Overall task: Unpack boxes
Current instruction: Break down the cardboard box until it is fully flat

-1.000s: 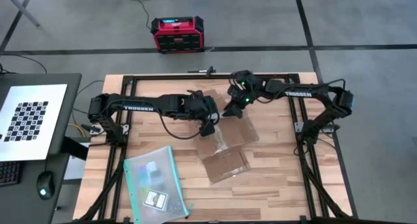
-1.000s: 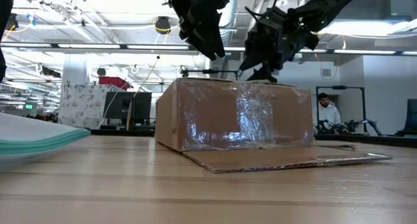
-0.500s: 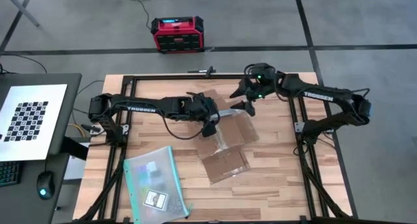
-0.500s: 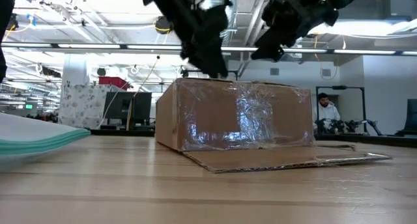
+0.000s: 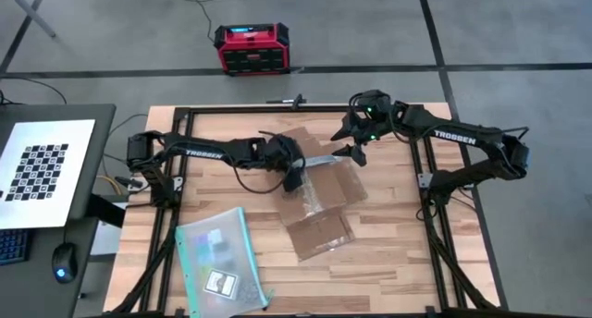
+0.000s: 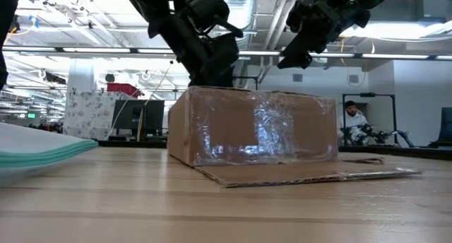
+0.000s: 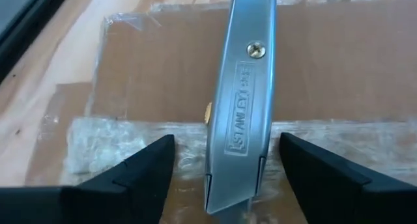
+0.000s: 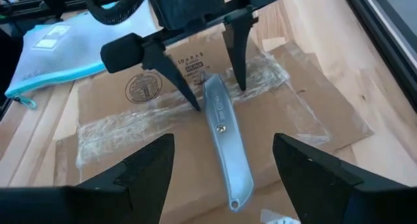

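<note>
The brown cardboard box stands mid-table, its top shiny with clear tape and its near flap lying flat on the wood. A grey metal utility knife lies on the box top. My left gripper is open and low over the box top. Its fingers stand on either side of the knife's one end with a gap on each side. My right gripper is open and hangs above the box's far right corner, clear of everything.
A clear teal-edged pouch lies near the table's near left corner. A red and black case sits on the floor beyond the far edge, and a dark pen lies on the far frame rail. A person sits in the room behind.
My right gripper rose off the box top and drew back toward the table's right, leaving the knife lying on the box. My left gripper came down from above the box until its open fingers straddled the knife's end. The box stayed where it was.
</note>
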